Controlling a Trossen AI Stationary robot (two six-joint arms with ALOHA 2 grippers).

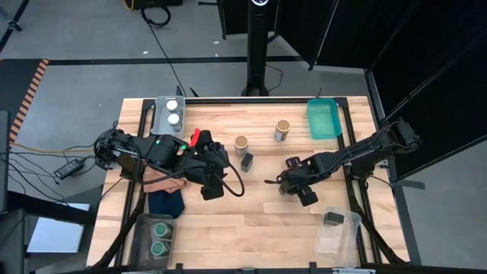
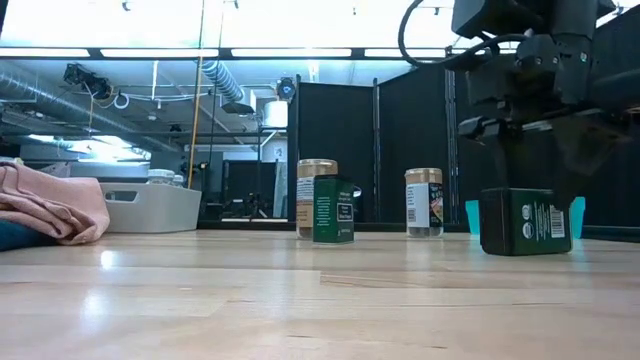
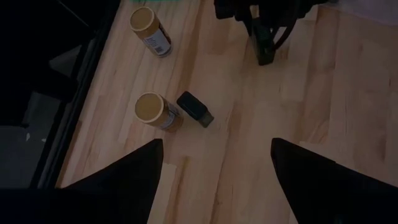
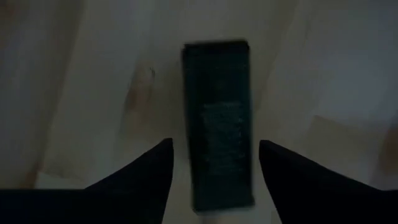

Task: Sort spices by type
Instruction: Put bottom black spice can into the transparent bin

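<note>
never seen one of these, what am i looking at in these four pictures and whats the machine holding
It is a robot with two dark arms at a wooden table, sorting spices. One picture looks down from above, one looks level across the table top, and two come from cameras on the wrists.

From above: a grey tray holds two white-lidded jars, a clear bin two green-lidded jars, another clear bin one black tin. Two tan-lidded jars and a second tin stand loose.

The right hand hangs open around a third tin, gripping nothing yet. The left hand waits open, empty.
</note>
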